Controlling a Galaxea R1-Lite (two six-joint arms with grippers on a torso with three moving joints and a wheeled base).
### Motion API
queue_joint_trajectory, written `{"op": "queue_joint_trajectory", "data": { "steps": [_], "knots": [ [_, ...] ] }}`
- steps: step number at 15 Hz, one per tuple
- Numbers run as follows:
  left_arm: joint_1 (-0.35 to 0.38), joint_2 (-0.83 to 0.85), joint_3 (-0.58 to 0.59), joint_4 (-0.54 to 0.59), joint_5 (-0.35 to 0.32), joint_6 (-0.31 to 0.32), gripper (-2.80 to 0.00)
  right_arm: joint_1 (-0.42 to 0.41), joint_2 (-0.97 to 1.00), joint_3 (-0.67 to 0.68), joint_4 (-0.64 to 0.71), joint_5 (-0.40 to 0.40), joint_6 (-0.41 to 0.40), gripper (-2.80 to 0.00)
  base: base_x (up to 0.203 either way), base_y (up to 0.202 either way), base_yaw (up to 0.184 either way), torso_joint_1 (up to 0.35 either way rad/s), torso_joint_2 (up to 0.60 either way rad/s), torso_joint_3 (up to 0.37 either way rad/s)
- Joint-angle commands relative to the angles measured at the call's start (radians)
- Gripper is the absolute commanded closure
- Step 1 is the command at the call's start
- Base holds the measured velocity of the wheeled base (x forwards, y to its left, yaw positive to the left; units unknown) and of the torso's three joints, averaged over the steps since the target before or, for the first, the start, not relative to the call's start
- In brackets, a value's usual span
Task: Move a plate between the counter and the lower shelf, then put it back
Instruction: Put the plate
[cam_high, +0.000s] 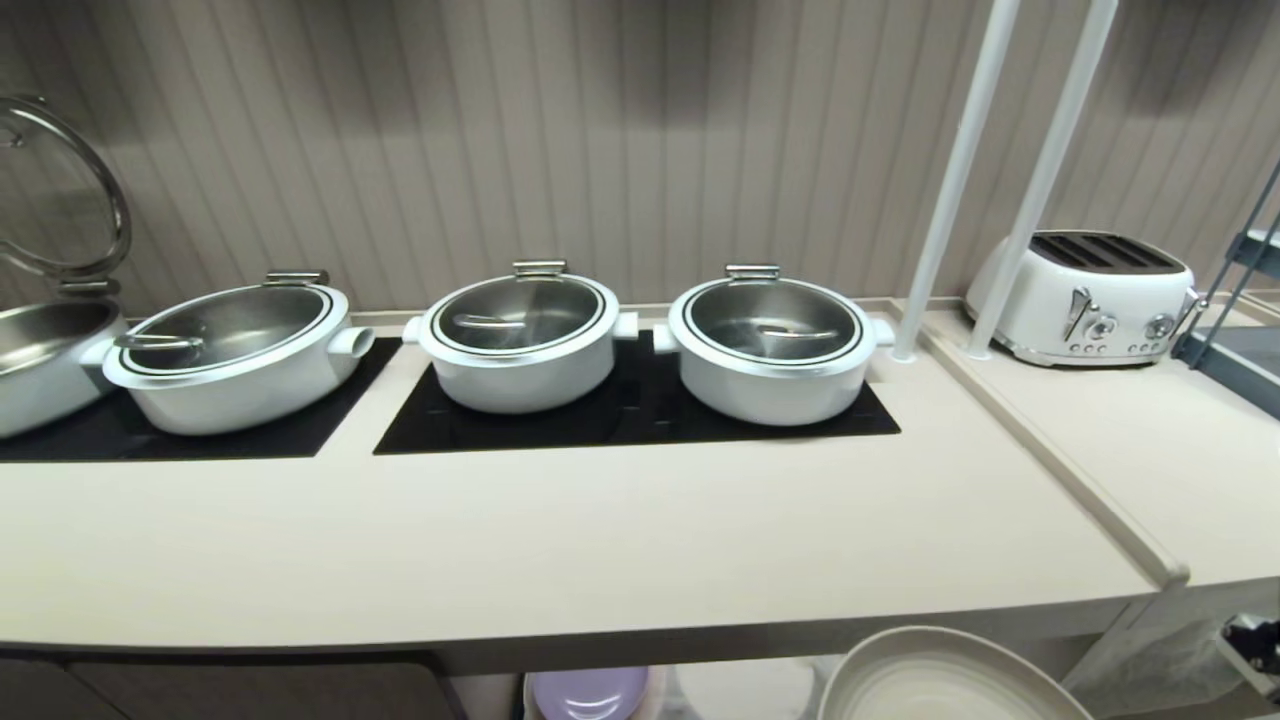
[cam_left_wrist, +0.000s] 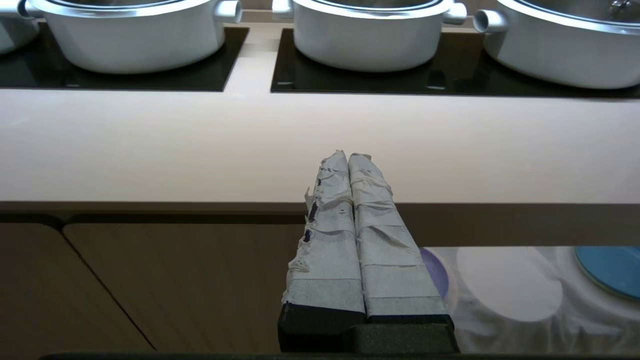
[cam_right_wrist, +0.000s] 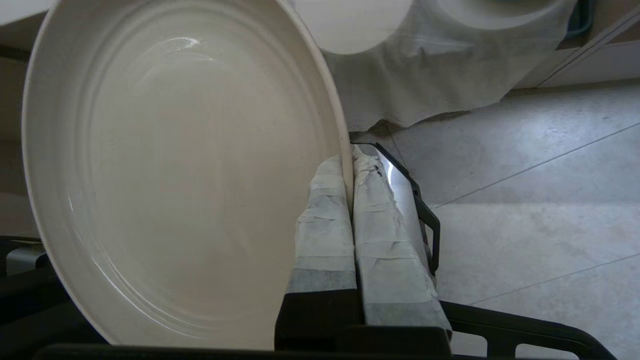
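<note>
From the head view, the counter (cam_high: 560, 540) runs across the room with three lidded white pots (cam_high: 520, 335) sitting on black panels and a white toaster (cam_high: 1085, 295) off to the right. Nothing of the task rests on the counter's bare front strip. The cream plate (cam_high: 940, 680) shows at the bottom right, below and in front of the counter's front edge, out in the air. A lilac plate (cam_high: 588, 692) peeks out from the lower shelf to its left.

From the left wrist view, the left gripper (cam_left_wrist: 348, 160) hangs in front of the counter edge with its taped fingers pressed together and nothing between them. The lower shelf (cam_left_wrist: 505, 320), draped in white cloth, lies beyond it with a blue plate (cam_left_wrist: 610, 267) at the far side. This arm is moving, empty.

From the right wrist view, the right gripper (cam_right_wrist: 349, 167) is clamped on the plate's rim, one taped finger (cam_right_wrist: 325, 220) on the inner face and the other behind. The plate is tilted nearly on edge, its body spreading away to one side of the fingers, and the cloth-covered shelf lies just beyond it. I judge the right arm is the one to carry it, and the counter lies above and ahead, so the plate needs lifting clear of the thick front edge and levelling before it can be set down.
</note>
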Motion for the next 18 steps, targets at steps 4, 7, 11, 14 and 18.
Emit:
{"op": "queue_joint_trajectory", "data": {
  "steps": [4,7,11,14,18],
  "knots": [
    [0.0,0.001,0.0,0.0,0.0,-0.001,0.0,0.0,0.001,0.003,0.001,0.0,0.003,0.0,0.0,0.198,0.0,0.002,0.0,0.004],
    [0.0,0.001,0.0,0.0,0.0,0.001,0.0,0.0,0.001,0.005,0.0,0.0,0.003,0.0,0.0,0.196,0.001,0.005,0.0,0.002],
    [0.0,0.001,0.0,0.0,0.0,0.0,0.0,0.0,0.001,0.007,0.0,0.0,0.002,0.0,0.0,0.196,-0.001,0.002,0.0,0.003],
    [0.0,0.001,0.0,0.0,0.0,0.001,0.0,0.0,0.001,0.007,0.0,0.0,0.001,0.0,0.0,0.196,-0.003,0.003,0.0,0.006],
    [0.001,0.001,0.0,0.0,0.0,0.002,0.0,0.0,0.001,0.007,0.0,0.0,0.002,0.0,0.0,0.109,-0.001,0.001,0.0,0.003]
  ]
}}
